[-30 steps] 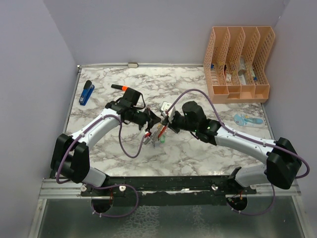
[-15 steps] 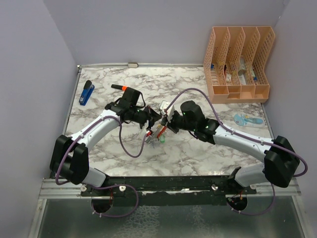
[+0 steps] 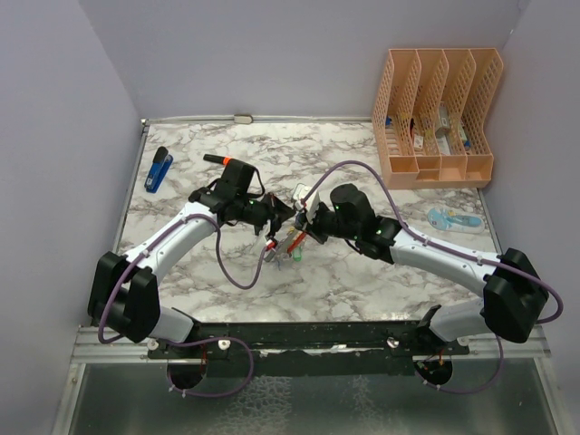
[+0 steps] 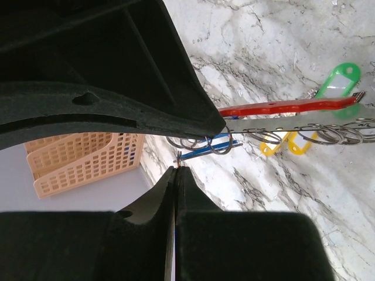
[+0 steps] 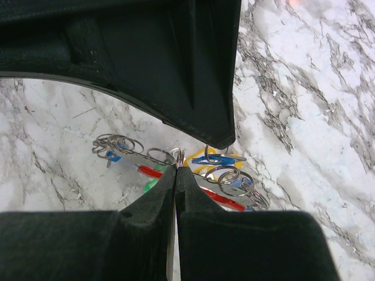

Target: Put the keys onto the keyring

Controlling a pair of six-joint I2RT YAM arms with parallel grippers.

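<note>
Both arms were seen converged over the middle of the marble tabletop [image 3: 362,281], tips nearly meeting. Left gripper [image 3: 276,220] was found fully closed, pads pressed flat along one seam in its wrist view; a thin bit of wire was visible at the seam's tip, but a grip on it could not be confirmed. Right gripper [image 3: 305,224] was found in the same state: pads together, a small wire loop at the tip, grip not confirmable. The keyring [image 3: 290,241] was located just below and between the two tips, at table centre; whether it was lifted or resting could not be told. In the left wrist view its red side [image 4: 281,106] and silver side [image 4: 275,124] were seen running side by side out from behind the other arm's finger. Several split rings [image 4: 328,134] were seen threaded on the silver side. The keys [image 3: 294,256] were clustered at the keyring: a green-headed key [image 4: 338,79] above the red side, yellow-headed keys [image 4: 280,146] below the silver side, a blue-headed key [image 4: 206,152] nearest the left fingertips. A blue stapler [image 3: 159,169] and an orange marker [image 3: 216,159] were noted at far left, well apart from the work. A peach file organizer [image 3: 439,168] was noted at far right.
</note>
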